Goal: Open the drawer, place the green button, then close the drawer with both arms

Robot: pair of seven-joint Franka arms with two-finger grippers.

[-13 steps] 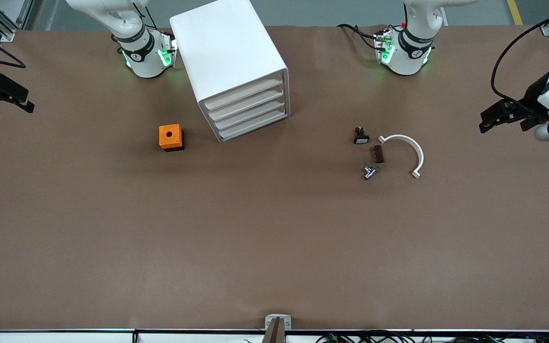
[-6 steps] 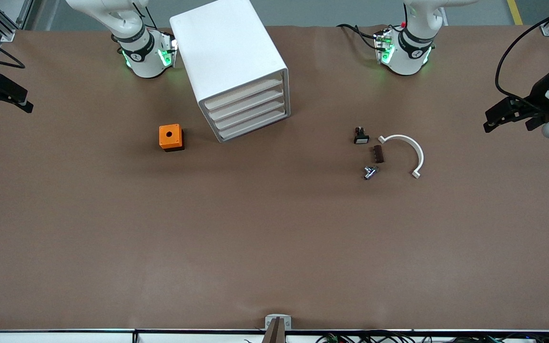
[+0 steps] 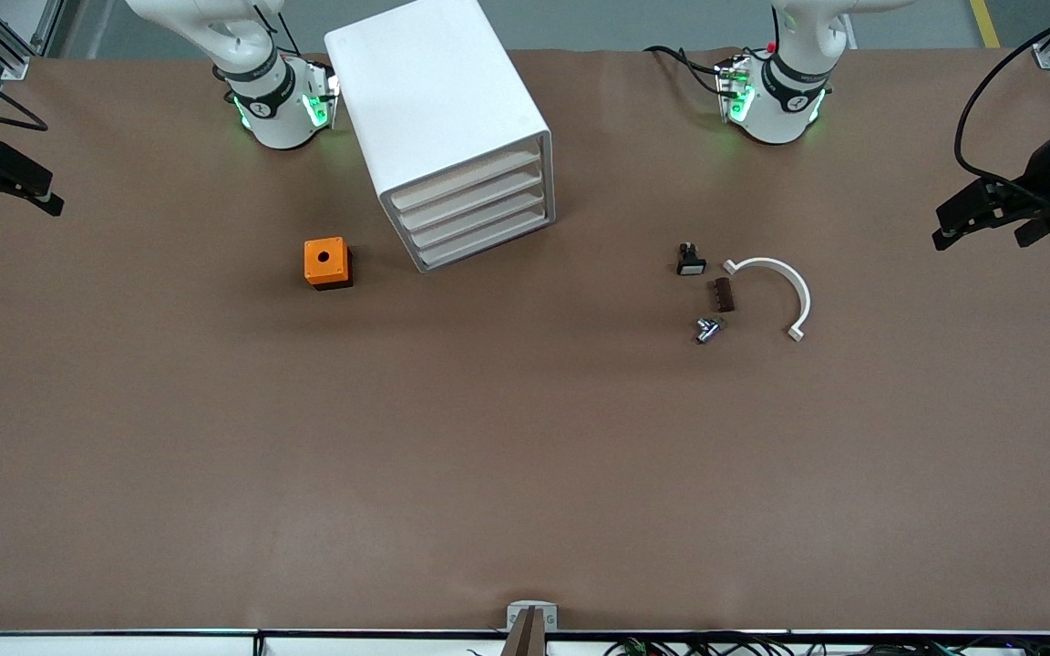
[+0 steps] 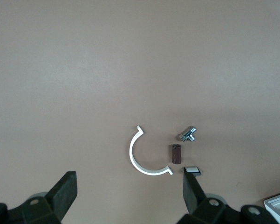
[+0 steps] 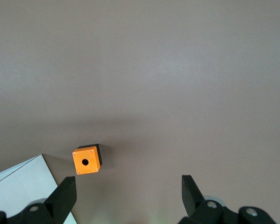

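The white cabinet [image 3: 438, 100] stands between the two arm bases, and its stacked drawers [image 3: 475, 211] are all shut. The button is not in view. My left gripper [image 3: 980, 242] hangs open and holds nothing, over the left arm's end of the table. In the left wrist view the same gripper [image 4: 129, 184] looks down on a group of small parts. My right gripper [image 3: 16, 210] hangs open and holds nothing, over the right arm's end. Its wrist view shows the orange box [image 5: 87, 160] and a corner of the cabinet [image 5: 18, 186].
An orange box with a hole [image 3: 326, 262] sits beside the cabinet, toward the right arm's end. Toward the left arm's end lie a black switch with a white face [image 3: 691, 261], a brown block [image 3: 724, 294], a small metal part [image 3: 707, 329] and a white curved piece [image 3: 799, 283].
My left gripper has drifted outward toward the left arm's end of the table. The right gripper has shifted only slightly. Nothing on the table has moved.
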